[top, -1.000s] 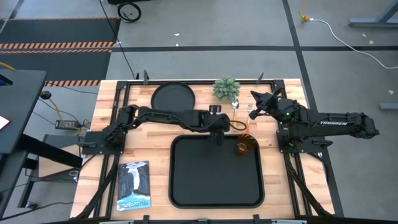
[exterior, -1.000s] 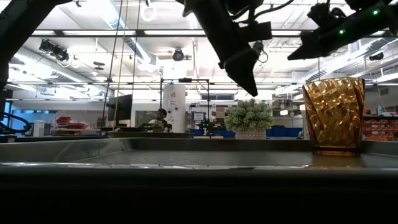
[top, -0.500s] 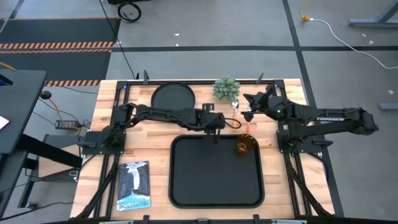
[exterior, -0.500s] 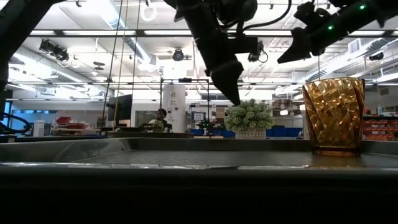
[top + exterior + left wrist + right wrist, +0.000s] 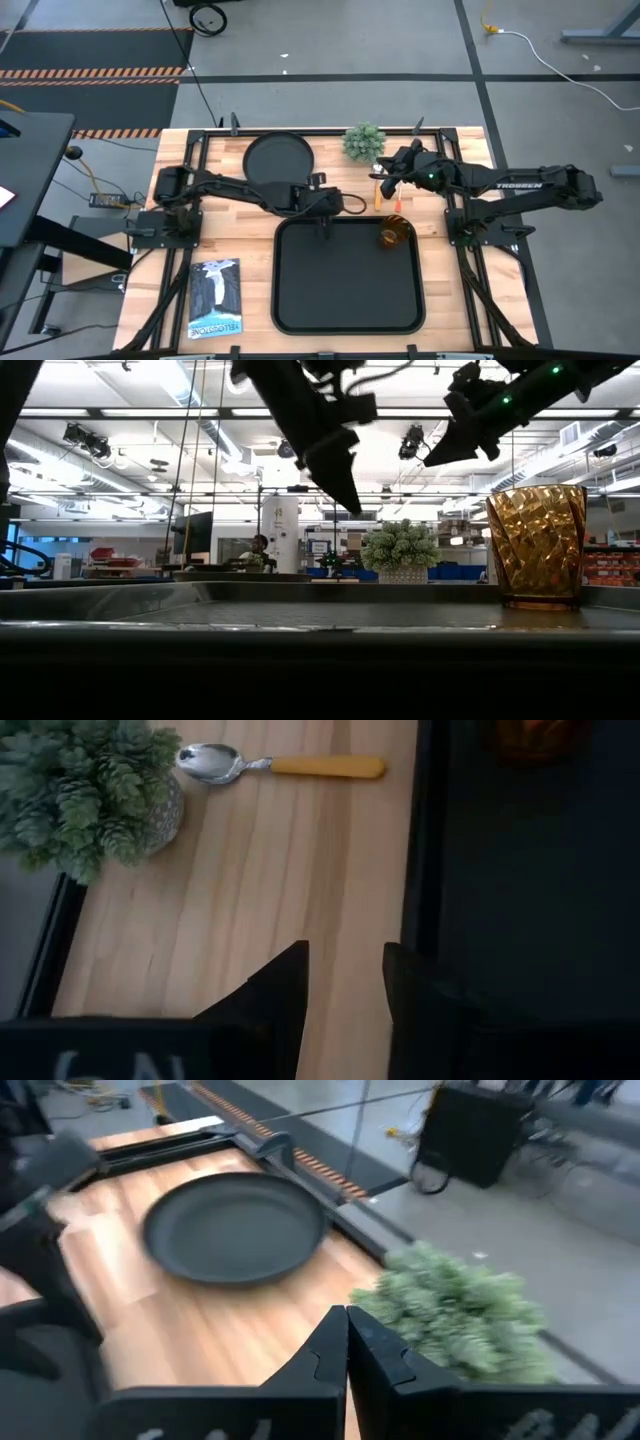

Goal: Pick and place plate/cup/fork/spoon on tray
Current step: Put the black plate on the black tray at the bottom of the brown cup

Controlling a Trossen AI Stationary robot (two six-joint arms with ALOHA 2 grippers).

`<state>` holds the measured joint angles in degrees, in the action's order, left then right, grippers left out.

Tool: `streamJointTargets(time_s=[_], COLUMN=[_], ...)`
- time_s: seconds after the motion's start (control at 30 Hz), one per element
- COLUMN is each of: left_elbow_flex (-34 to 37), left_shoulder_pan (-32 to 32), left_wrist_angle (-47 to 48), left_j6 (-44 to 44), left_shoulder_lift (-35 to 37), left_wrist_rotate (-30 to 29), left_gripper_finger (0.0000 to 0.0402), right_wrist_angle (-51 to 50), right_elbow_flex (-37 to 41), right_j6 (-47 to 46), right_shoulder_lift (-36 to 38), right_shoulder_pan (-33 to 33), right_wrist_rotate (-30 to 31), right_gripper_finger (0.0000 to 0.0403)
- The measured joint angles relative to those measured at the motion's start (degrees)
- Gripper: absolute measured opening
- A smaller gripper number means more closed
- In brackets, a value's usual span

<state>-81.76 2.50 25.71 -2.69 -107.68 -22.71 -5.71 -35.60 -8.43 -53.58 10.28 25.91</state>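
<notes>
By the tray's [image 5: 300, 300] rim, left gripper [image 5: 321, 214] apparently drawn back, empty.

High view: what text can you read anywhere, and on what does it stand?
"TROSSEN": white letters on the right arm's forearm.
Booklet on the table's left front: a title runs along its cover, too small to read.
Left wrist view: pale marks on the gripper body, cut off, unreadable.

Fork partly hidden beneath right claw [image 5: 384, 178].
</notes>
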Motion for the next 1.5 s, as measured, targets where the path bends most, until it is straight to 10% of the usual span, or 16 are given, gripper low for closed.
streamJointTargets(time_s=[1.5], left_elbow_flex=[50.38], left_shoulder_pan=[0.25], left_wrist_angle=[-29.88], left_j6=[16.23], left_shoulder_lift=[41.72], left_wrist_rotate=[-3.42], left_gripper_finger=[0.0130], right_wrist_angle=[2.23], right_elbow_flex=[-28.63], right_j6=[5.17], right_shoulder_lift=[-36.78], right_shoulder_pan=[-0.80], right_wrist_rotate=[-7.40], right_gripper_finger=[0.0012])
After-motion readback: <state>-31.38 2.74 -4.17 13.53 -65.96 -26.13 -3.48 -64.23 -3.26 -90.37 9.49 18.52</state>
